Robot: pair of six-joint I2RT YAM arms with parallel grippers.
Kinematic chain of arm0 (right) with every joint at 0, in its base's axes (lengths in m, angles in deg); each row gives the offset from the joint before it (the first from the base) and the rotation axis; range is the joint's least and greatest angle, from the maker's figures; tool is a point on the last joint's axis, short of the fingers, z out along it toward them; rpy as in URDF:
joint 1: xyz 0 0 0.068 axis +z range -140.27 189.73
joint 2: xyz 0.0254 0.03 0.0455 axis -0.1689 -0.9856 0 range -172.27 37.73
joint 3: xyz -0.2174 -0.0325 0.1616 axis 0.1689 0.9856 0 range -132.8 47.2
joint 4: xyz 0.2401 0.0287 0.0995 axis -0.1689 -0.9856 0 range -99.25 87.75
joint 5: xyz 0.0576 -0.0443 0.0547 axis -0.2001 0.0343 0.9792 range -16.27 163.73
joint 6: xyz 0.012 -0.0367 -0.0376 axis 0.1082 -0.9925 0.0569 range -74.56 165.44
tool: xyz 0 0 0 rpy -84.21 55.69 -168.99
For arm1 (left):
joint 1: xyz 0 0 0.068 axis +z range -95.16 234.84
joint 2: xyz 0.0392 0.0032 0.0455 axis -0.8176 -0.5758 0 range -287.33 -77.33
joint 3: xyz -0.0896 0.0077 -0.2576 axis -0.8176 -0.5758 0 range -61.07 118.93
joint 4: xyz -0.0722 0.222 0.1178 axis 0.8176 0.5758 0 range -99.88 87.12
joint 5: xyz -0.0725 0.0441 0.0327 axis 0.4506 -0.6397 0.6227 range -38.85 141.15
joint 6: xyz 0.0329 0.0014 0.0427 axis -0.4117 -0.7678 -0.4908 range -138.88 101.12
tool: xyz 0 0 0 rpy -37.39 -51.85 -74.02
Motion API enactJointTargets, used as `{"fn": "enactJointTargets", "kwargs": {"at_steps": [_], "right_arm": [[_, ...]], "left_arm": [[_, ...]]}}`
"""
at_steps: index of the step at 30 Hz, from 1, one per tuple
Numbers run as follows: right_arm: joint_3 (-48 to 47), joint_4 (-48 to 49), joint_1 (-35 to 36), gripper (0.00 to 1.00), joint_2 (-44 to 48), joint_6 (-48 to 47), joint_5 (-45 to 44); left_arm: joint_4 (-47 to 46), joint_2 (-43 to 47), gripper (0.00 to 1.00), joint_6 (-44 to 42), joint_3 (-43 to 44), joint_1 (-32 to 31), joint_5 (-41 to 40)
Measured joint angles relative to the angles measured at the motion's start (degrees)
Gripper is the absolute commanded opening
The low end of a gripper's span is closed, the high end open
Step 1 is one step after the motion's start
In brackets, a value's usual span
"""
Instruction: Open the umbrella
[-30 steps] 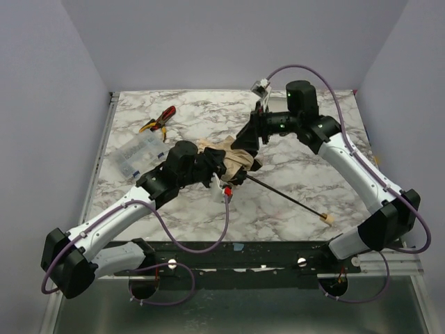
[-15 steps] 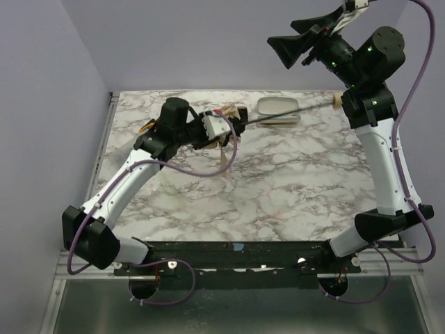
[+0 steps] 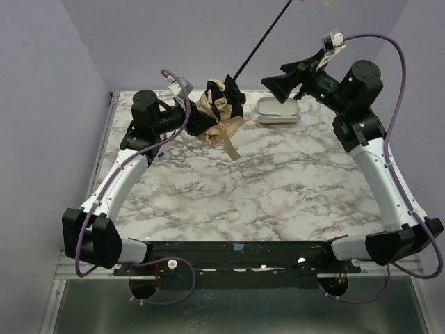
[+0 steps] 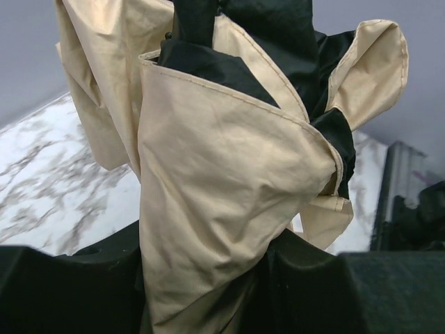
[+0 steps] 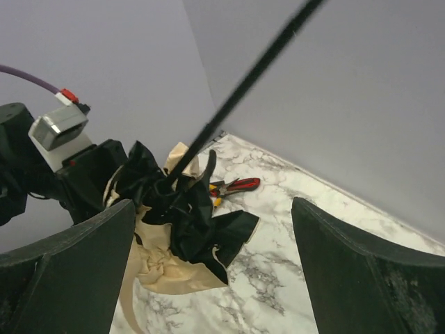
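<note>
**Shaft swung up, right arm dropped**

In the half second before this, the umbrella's (image 3: 217, 115) shaft (image 3: 261, 42) tipped from lying level over the table (image 3: 278, 188) to pointing steeply up and right. Your right gripper (image 3: 277, 86) came down from high above to just beside that shaft.

The umbrella sat folded and bunched, lifted over the far left part of the table. Its strap (image 3: 229, 142) hung down toward the marble. Your left gripper (image 3: 196, 120) was clenched on the fabric bundle. The left wrist view showed beige and black folds pinched between its fingers, which the overhead view hid. Your right gripper's jaws were spread wide and held nothing. Its own camera showed the shaft crossing between them without touching.

The right wrist view alone showed the pliers (image 5: 233, 186) on the marble behind the bundle. Only the overhead view showed the white case (image 3: 278, 110) at the far edge.

You had one umbrella, one pair of pliers and one case.
</note>
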Motion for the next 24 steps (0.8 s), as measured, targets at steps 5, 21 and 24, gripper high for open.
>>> {"fn": "enactJointTargets", "kwargs": {"at_steps": [5, 21, 24], "right_arm": [[0.83, 4.07, 0.00, 0.95, -2.73, 4.92, 2.23], [-0.59, 17.64, 6.21, 0.50, -8.70, 15.91, 10.86], [-0.66, 18.43, 6.67, 0.41, -9.35, 16.65, 10.88]], "left_arm": [[-11.78, 0.39, 0.00, 11.78, -2.78, -0.72, 3.93], [-25.42, 0.42, 0.00, 24.09, -5.09, -4.90, 5.29], [-26.29, 0.42, 0.00, 24.50, -5.09, -5.35, 5.46]]}}
